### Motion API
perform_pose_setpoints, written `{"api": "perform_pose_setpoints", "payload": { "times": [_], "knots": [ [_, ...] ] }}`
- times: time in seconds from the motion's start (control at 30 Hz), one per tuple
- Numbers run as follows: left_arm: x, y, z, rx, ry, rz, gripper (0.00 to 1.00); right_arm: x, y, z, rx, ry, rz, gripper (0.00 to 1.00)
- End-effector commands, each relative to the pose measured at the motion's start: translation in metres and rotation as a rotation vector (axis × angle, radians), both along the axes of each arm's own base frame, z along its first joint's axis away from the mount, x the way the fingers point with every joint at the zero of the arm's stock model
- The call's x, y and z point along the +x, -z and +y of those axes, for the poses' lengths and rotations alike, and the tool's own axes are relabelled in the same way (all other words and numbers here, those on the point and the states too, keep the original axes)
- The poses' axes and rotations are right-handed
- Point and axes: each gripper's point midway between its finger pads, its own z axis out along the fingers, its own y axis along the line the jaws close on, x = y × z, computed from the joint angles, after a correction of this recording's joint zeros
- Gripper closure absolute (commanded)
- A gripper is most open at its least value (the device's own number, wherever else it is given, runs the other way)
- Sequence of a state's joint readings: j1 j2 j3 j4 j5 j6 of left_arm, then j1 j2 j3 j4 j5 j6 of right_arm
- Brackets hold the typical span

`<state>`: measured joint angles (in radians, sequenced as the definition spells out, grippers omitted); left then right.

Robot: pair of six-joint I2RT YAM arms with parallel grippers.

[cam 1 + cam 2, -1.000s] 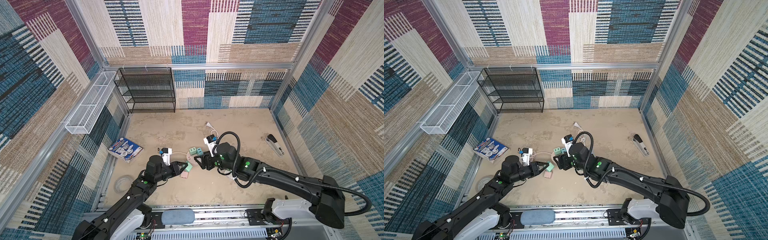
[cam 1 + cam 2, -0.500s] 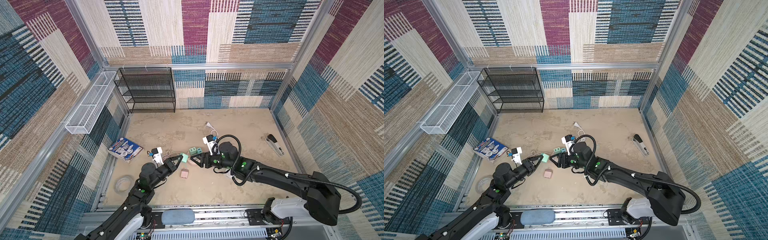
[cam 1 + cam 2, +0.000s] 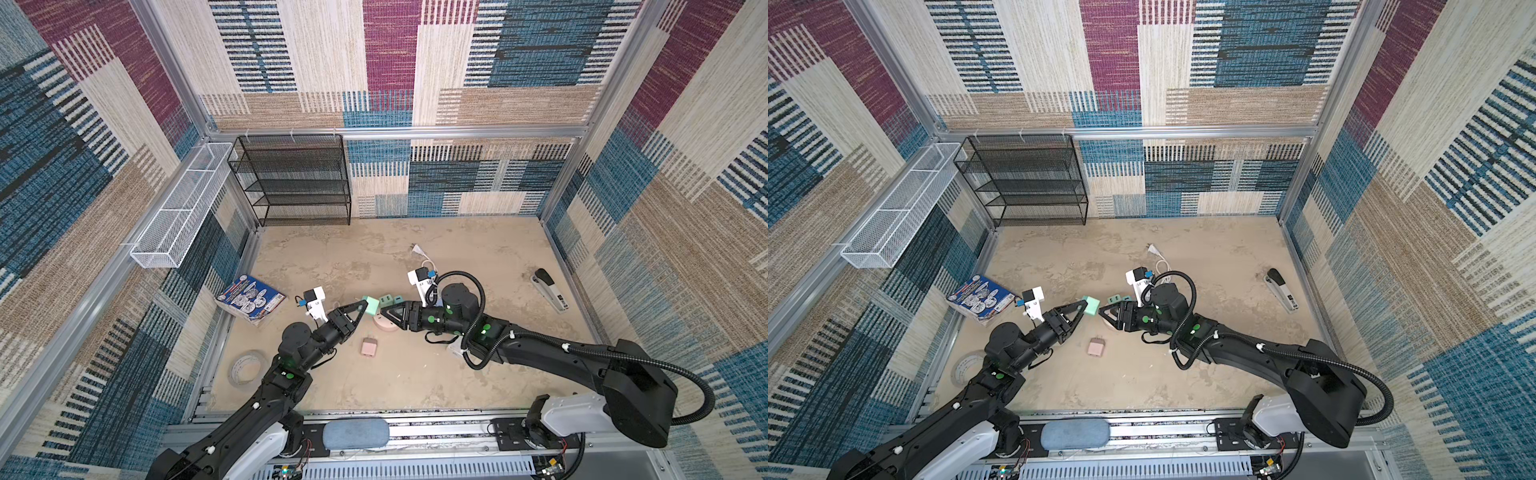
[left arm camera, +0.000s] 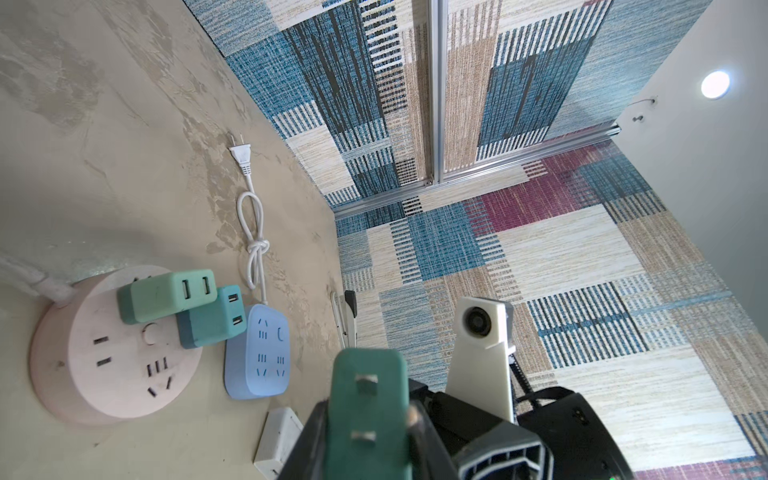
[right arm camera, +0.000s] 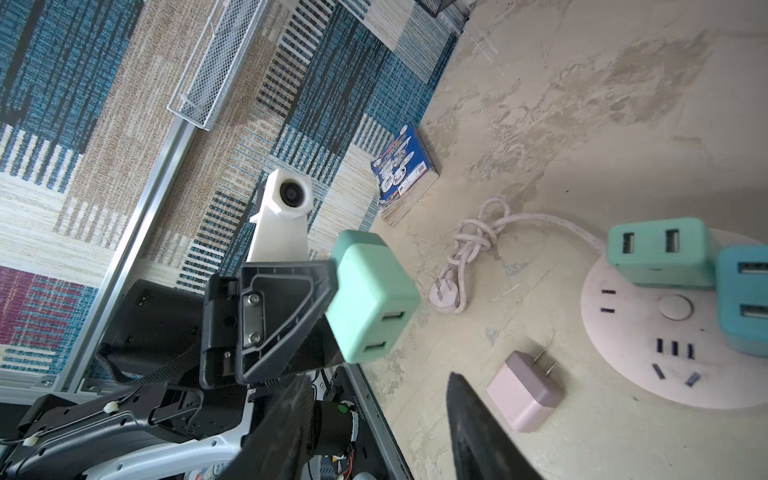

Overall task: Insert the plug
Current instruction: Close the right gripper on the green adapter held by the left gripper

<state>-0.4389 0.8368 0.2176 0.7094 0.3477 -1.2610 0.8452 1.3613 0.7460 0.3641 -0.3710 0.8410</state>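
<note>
While my left hand pinches the green plug, right hand spread, I should square prongs to pink socket.

In both top views the right gripper covers most of the pink socket hub. In the right wrist view its fingers are dark blurs cut by the picture's edge. The blue charger also runs off frame there. The left wrist view crops the green plug.

Mint plug, aloft, 2 prongs showing
</note>
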Motion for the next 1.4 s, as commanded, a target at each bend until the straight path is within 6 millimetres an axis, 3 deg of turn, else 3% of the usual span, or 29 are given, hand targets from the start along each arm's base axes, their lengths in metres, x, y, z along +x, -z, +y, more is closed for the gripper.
{"api": "perform_pose_setpoints", "payload": {
  "times": [0.0,0.33,0.97,1.3,1.33,1.37],
  "knots": [
    [-0.002,-0.023,-0.005,-0.062,0.03,-0.069,1.0,-0.003,-0.017,0.006,0.092,-0.044,-0.009,0.49],
    [-0.004,-0.026,-0.013,-0.113,0.064,-0.076,1.0,-0.005,-0.015,0.012,0.188,-0.1,0.047,0.54],
    [-0.007,-0.023,-0.016,-0.145,0.071,-0.07,1.0,0.005,-0.033,0.022,0.297,-0.13,0.05,0.64],
    [-0.005,-0.013,-0.017,-0.112,0.07,-0.043,1.0,0.005,-0.032,0.024,0.296,-0.144,0.05,0.97],
    [-0.005,-0.012,-0.018,-0.102,0.073,-0.041,0.96,0.005,-0.031,0.024,0.289,-0.141,0.05,0.99],
    [-0.005,-0.012,-0.018,-0.095,0.075,-0.043,0.8,0.006,-0.029,0.024,0.279,-0.138,0.052,1.0]
  ]
}}
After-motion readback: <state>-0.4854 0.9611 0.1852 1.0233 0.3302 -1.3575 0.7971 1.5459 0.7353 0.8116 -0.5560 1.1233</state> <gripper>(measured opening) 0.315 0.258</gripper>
